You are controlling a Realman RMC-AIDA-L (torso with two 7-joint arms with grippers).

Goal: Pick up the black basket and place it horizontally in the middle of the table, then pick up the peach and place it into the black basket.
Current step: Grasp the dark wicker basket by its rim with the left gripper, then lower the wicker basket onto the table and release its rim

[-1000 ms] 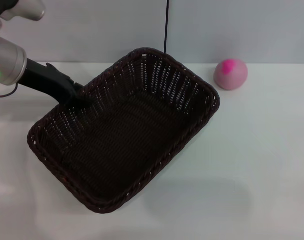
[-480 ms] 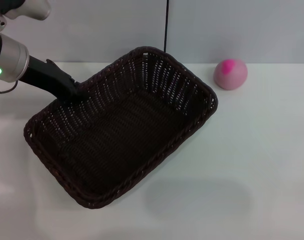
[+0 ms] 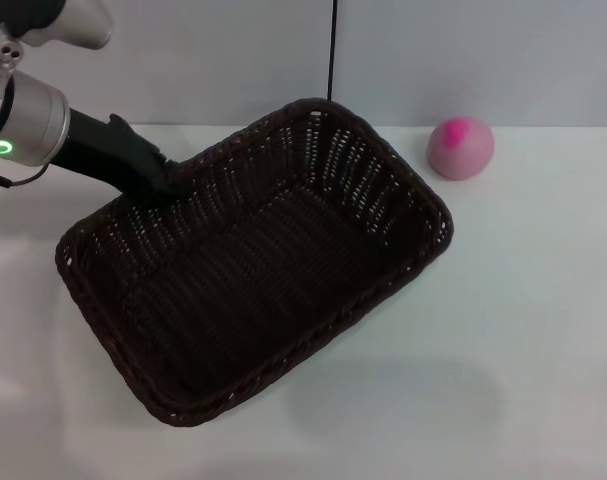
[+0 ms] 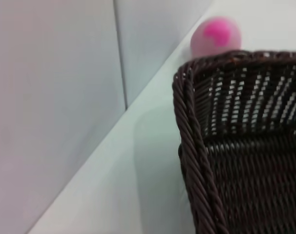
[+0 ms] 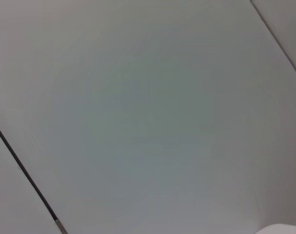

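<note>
A: Since a second ago the black basket [image 3: 253,265] has swung and shifted toward the peach [image 3: 460,148]; its far corner now sits further right in the head view.

B: Who has it?

A: The left gripper [image 3: 168,180], closed on the basket's far-left rim; the basket sits diagonally over the white surface [image 3: 523,300], casting a shadow.

B: And the peach?

A: On the surface near the back wall, just beyond the basket's right corner, apart from it.

wall [image 3: 463,60]: plain pale grey panels | seam [image 3: 332,50]: dark, vertical | light: even
</note>
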